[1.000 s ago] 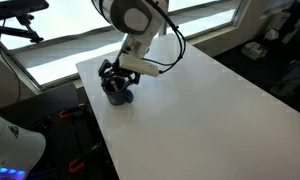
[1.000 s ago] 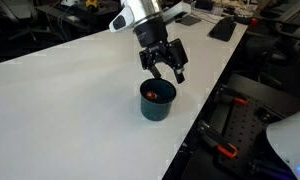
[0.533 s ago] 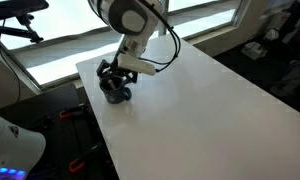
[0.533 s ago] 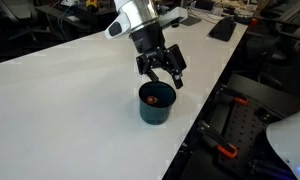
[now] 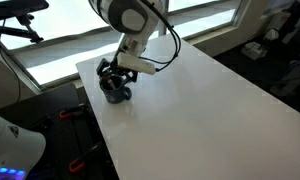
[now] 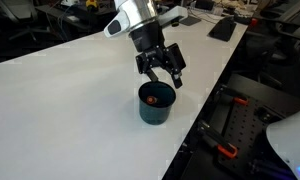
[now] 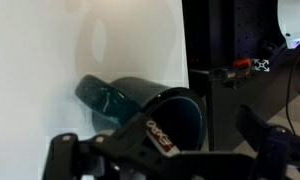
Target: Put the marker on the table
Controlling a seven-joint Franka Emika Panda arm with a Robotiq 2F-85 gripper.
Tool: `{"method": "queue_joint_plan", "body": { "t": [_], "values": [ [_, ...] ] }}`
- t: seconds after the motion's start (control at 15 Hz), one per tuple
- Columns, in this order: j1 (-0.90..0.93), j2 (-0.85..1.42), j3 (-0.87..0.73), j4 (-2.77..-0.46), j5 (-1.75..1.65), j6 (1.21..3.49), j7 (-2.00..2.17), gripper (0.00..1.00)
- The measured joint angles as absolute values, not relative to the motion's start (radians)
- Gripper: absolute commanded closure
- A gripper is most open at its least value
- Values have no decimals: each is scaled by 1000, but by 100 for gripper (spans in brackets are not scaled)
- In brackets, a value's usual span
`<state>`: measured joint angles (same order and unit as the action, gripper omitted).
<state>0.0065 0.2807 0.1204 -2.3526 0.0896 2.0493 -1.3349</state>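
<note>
My gripper (image 6: pixel 161 77) hangs just above the dark blue cup (image 6: pixel 156 104), pointing down, fingers spread wide with nothing between them. The cup stands close to one long edge of the white table (image 6: pixel 60 95), not far from a corner. I can see the marker's red-and-white label inside the cup. Toward the opposite edge the tabletop stretches open.
</note>
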Motion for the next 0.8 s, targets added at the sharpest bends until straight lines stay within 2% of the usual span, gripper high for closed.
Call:
{"method": "queue_joint_plan", "body": {
  "t": [0.8],
  "values": [
    [8, 163, 129, -2379, 170, 1956, -1376, 0]
  ]
}}
